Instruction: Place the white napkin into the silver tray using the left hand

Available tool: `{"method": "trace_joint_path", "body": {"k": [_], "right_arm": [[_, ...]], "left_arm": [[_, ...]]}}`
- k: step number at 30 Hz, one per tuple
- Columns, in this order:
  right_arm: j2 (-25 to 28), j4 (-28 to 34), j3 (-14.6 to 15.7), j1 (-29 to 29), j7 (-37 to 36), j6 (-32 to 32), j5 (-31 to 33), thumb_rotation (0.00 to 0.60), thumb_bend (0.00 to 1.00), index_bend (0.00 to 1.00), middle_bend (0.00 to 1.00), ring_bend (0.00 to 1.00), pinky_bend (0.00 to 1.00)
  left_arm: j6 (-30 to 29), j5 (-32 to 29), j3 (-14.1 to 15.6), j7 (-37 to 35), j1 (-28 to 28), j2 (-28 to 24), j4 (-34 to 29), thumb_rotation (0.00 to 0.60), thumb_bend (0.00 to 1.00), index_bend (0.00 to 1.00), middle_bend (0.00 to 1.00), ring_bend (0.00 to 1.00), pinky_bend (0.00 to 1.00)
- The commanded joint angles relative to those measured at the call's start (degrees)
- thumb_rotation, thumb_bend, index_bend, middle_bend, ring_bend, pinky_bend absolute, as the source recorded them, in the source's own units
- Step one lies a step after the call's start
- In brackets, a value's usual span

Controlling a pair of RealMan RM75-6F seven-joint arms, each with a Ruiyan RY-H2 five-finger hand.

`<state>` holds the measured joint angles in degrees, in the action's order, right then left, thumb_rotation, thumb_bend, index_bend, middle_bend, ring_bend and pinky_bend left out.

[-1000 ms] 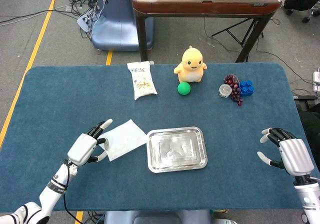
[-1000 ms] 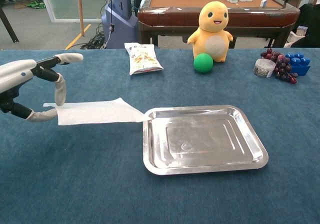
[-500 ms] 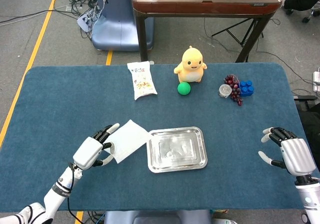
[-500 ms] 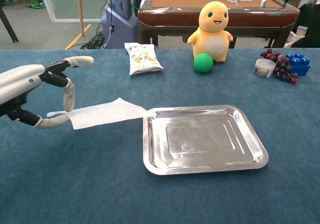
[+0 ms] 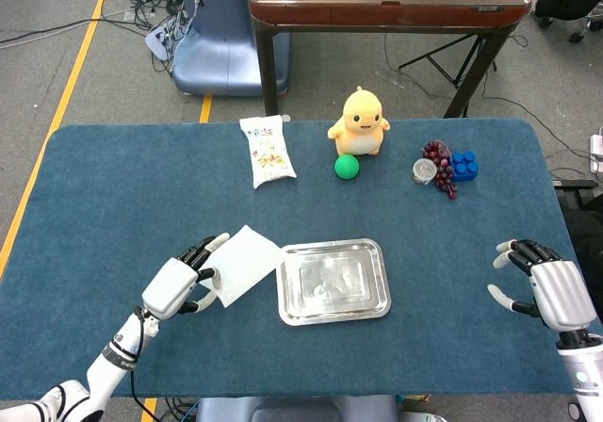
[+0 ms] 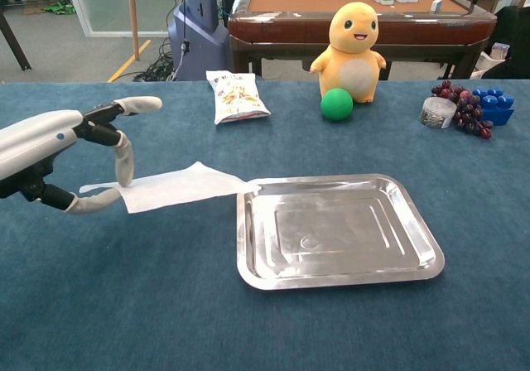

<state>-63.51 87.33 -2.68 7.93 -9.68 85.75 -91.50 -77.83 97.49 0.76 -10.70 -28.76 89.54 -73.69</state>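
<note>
My left hand point(image 5: 177, 283) point(image 6: 58, 151) pinches the near left edge of the white napkin point(image 5: 244, 262) point(image 6: 178, 186) between thumb and a finger. The napkin is partly lifted off the blue table and stretches rightward. Its right corner touches the left rim of the silver tray point(image 5: 334, 281) point(image 6: 335, 229). The tray lies flat in the middle of the table with nothing in it. My right hand point(image 5: 546, 287) hovers open at the far right, seen only in the head view.
At the back of the table are a snack bag point(image 5: 265, 150) point(image 6: 235, 95), a yellow duck toy point(image 5: 360, 121) point(image 6: 353, 50), a green ball point(image 5: 347, 166) point(image 6: 336, 103), and grapes with a blue block and small jar point(image 5: 445, 167) point(image 6: 465, 110).
My left hand has carried the napkin rightward toward the tray; its right corner now reaches the tray's left rim. The right hand has barely moved.
</note>
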Motion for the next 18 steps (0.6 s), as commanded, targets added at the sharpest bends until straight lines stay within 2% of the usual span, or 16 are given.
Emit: {"method": "trace_joint_path", "body": {"k": [1, 12, 18], "right_arm": [[0.0, 0.0, 0.0, 0.0, 0.0, 0.0, 0.0, 0.6, 0.21, 0.49, 0.35, 0.27, 0.38], [0.1, 0.0, 0.0, -0.1, -0.2, 0.2, 0.0, 0.6, 0.21, 0.49, 0.35, 0.27, 0.38], [0.2, 0.0, -0.1, -0.2, -0.4, 0.4, 0.0, 0.6, 0.21, 0.49, 0.35, 0.27, 0.38]], "left_arm": [[0.0, -0.1, 0.0, 0.0, 0.0, 0.0, -0.1, 0.6, 0.43, 0.57, 0.03, 0.0, 0.2], [0.0, -0.2, 0.0, -0.8, 0.0, -0.3, -1.0, 0.6, 0.45, 0.59, 0.03, 0.0, 0.2], [0.2, -1.1, -0.2, -5.1, 0.0, -1.9, -4.3, 0.6, 0.45, 0.6, 0.03, 0.0, 0.2]]}}
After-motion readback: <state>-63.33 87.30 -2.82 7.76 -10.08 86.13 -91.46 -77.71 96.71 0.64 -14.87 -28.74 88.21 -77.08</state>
